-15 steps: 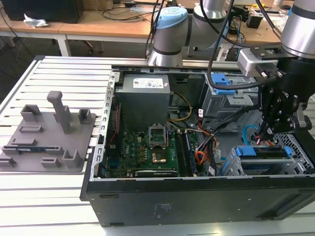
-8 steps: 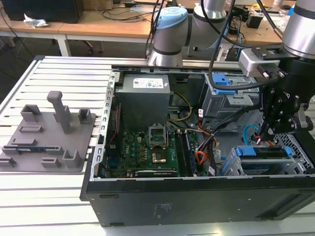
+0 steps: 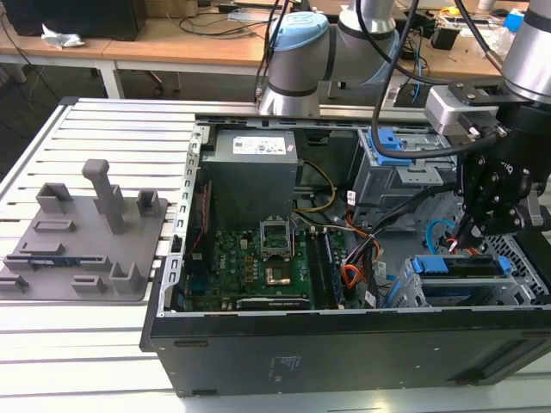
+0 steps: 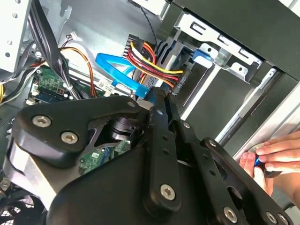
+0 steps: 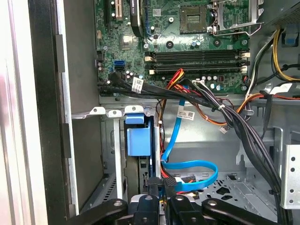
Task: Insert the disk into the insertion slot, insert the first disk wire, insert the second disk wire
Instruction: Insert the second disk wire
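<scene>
The disk sits in the insertion slot, a grey perforated bay at the case's corner on the exterior view's right. Its blue carrier shows in both wrist views, with a blue tab. A bundle of red, yellow and black wires runs to the disk's end. A blue disk wire loops beside it. My gripper is at the disk's connector end, shut on the dark plug of the blue wire. The gripper hangs just above the slot.
The open computer case holds a motherboard, a power supply and a larger grey cage with a blue latch. Thick black cables cross near the slot. A person's hand rests at the case edge. A grey fixture plate lies at the exterior view's left.
</scene>
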You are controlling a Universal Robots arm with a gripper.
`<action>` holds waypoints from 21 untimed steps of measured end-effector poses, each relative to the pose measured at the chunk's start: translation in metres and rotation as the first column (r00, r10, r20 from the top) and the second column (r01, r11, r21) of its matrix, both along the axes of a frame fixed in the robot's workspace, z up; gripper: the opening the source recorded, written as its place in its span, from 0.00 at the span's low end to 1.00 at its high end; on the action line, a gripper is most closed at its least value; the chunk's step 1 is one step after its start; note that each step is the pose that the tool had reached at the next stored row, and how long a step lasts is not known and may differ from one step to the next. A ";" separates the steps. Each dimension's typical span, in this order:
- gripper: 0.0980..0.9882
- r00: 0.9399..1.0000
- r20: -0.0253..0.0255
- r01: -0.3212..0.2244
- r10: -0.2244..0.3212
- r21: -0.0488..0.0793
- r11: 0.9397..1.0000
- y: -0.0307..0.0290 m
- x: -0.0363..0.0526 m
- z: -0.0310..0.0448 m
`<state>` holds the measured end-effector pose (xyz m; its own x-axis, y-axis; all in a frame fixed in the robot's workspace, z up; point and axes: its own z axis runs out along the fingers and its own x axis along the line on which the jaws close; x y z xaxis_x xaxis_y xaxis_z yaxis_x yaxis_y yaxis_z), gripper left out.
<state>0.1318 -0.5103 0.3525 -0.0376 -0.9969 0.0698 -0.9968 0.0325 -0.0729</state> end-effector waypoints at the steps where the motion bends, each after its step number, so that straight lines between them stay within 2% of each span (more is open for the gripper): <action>1: 0.07 1.000 -0.002 0.000 0.000 0.000 1.000 -0.0006 0.0000 -0.0002; 7: 0.07 1.000 -0.008 0.001 -0.001 0.000 1.000 -0.0051 0.0006 -0.0013; 10: 0.07 1.000 -0.008 0.001 -0.001 0.000 1.000 -0.0068 0.0012 -0.0021; 21: 0.07 1.000 -0.008 0.001 -0.001 0.000 1.000 -0.0075 0.0017 -0.0049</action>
